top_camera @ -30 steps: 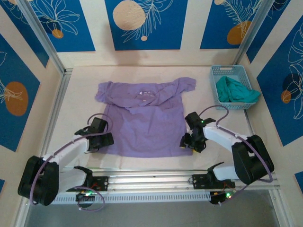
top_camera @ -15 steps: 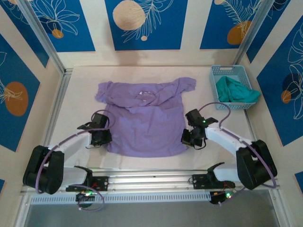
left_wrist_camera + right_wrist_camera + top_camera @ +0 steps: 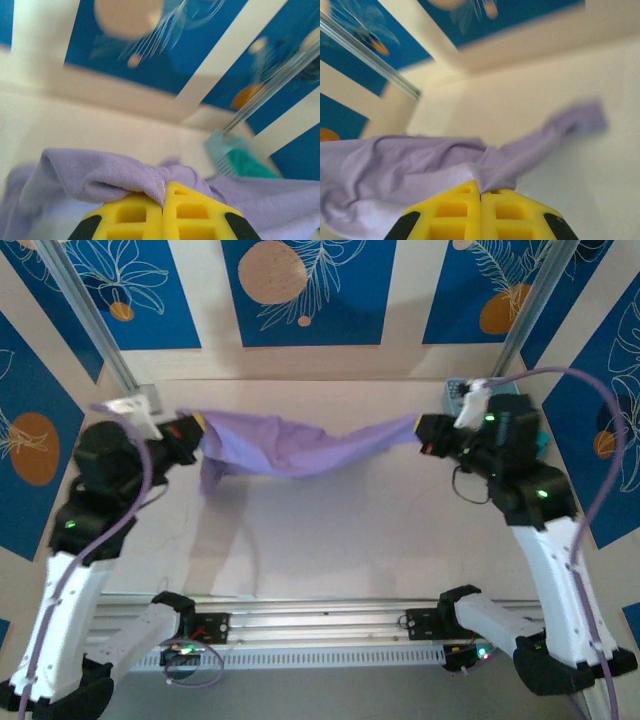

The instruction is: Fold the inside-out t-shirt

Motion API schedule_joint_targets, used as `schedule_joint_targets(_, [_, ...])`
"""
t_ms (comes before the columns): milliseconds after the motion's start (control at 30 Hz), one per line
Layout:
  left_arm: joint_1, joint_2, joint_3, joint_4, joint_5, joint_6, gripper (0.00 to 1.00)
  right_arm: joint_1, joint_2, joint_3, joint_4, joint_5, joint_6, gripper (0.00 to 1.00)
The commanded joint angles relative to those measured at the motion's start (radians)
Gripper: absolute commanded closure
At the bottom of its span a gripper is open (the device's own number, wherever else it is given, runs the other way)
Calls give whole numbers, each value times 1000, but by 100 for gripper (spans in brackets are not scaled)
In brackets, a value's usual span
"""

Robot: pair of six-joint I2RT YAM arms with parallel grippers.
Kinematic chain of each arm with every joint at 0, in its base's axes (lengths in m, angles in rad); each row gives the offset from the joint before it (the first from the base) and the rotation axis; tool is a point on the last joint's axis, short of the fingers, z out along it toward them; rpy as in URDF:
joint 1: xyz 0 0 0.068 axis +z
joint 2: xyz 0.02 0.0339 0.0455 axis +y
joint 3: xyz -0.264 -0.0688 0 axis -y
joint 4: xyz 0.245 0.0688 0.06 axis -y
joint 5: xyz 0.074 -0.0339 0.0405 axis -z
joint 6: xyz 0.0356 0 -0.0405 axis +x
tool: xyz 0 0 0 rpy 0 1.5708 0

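The two arm bases sit at the near edge of the desk (image 3: 330, 530), behind a metal rail (image 3: 330, 621). Beyond the rail the desk top lies bare from its left edge to its right edge, with only the shirt's soft shadow on it, so the middle is open room.

Above that space the lavender t-shirt (image 3: 300, 452) hangs in the air, strung like a rope between the two raised arms. The left tool (image 3: 197, 428) is clamped on its left end. In the left wrist view, the yellow fingers (image 3: 135, 215) meet with a fold of cloth (image 3: 90, 175) pinched at the seam between them. The right tool (image 3: 420, 430) is clamped on the other end; in the right wrist view its fingers (image 3: 445, 210) are likewise pressed together over a bunched edge of the fabric (image 3: 395, 165). The shirt sags in the middle, and a loose flap drops from the left end. Whether that flap reaches the desk cannot be told.

Farther off, at the far right corner, a pale blue basket (image 3: 216, 150) holds a green garment (image 3: 247, 164), close behind the right arm. The blue patterned wall (image 3: 300, 290) closes the far side.
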Motion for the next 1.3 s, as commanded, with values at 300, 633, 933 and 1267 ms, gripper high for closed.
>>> schedule_joint_targets(300, [15, 257, 319, -22, -195, 131, 100, -31, 72, 333, 50, 128, -139, 100])
schedule_joint_targets(633, [151, 708, 720, 47, -39, 73, 100, -216, 493, 621, 260, -98, -76, 100])
schedule_joint_targets(933, [189, 786, 1029, -79, 23, 95, 100, -262, 666, 948, 148, -169, -59, 100])
schedule_joint_targets(1267, [165, 132, -122, 179, 139, -21, 100, -188, 264, 121, 219, -225, -27, 100])
